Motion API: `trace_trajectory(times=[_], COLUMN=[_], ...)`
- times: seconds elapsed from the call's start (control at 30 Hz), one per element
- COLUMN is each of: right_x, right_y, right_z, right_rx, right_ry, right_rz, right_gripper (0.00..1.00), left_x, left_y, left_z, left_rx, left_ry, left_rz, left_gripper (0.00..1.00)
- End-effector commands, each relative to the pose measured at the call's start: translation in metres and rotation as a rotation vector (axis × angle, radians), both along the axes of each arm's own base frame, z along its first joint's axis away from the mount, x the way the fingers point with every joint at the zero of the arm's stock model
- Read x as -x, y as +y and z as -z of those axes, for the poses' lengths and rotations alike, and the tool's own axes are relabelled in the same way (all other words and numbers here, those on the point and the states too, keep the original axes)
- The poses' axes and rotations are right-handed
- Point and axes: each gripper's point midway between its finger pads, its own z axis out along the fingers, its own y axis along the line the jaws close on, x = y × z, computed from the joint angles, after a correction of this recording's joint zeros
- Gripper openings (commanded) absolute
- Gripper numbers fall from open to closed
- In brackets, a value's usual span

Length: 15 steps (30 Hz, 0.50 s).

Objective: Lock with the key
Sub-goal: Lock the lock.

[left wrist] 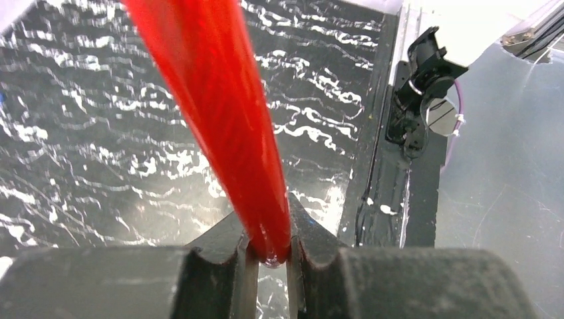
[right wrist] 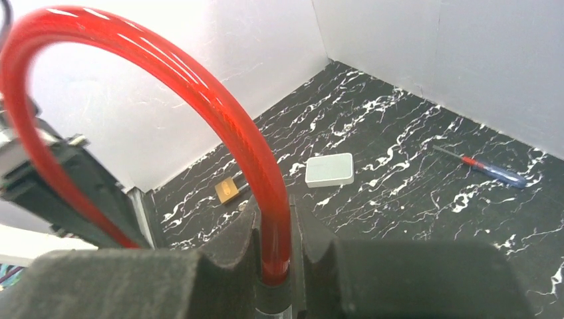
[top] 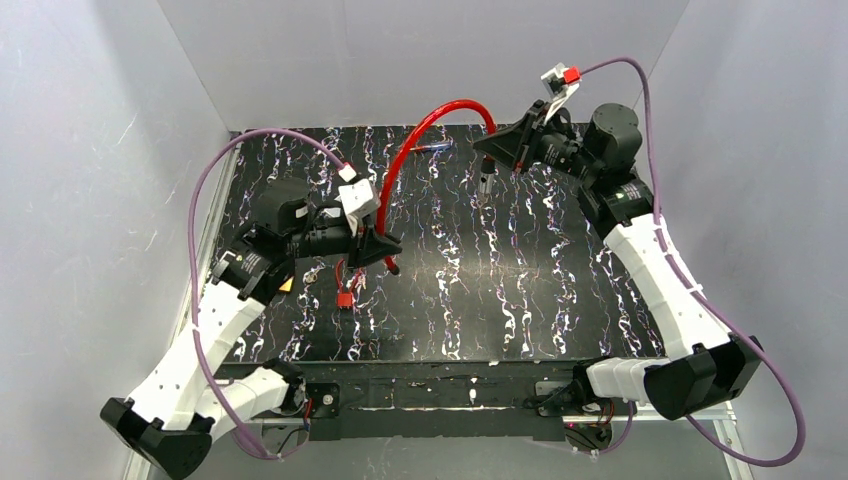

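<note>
A red cable lock [top: 420,135] arches above the table between both arms. My left gripper [top: 388,245] is shut on the cable [left wrist: 226,119] close to one end, which pokes out just past the fingers. My right gripper [top: 490,150] is shut on the cable [right wrist: 199,100] near its other end, where a dark metal tip [top: 484,183] hangs down. A small red-tagged piece, probably the key [top: 345,297], lies on the table below the left gripper. It does not show in either wrist view.
A brass padlock [right wrist: 226,191] and a white flat box [right wrist: 329,169] lie on the black marbled table [top: 520,290]. A red-and-blue screwdriver [right wrist: 489,169] lies near the back wall [top: 430,148]. White walls enclose the table on three sides.
</note>
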Motion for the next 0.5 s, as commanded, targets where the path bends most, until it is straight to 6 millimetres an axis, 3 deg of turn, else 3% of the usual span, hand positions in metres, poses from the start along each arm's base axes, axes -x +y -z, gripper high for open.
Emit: trace_trajectory(times=[0.0,0.2,0.47], right_x=[-0.013,-0.01,0.022], right_y=[0.005,0.015,0.016], right_z=[-0.001,0.023,0.016], right_rx=[-0.158,-0.266,-0.424], right_ry=[0.072,0.195,0.172], right_rz=[0.003,-0.066,-0.213], right_gripper=[0.01,0.01,0.01], left_x=[0.007,0.009,0.016], left_y=[-0.009,-0.03,-0.075], left_z=[-0.067,-0.119,-0.166], left_rx=[0.096,0.147,0.252], left_ry=[-0.243,-0.542,-0.66], left_rz=[-0.014,-0.001,0.013], left_gripper=[0.0,0.0,0.0])
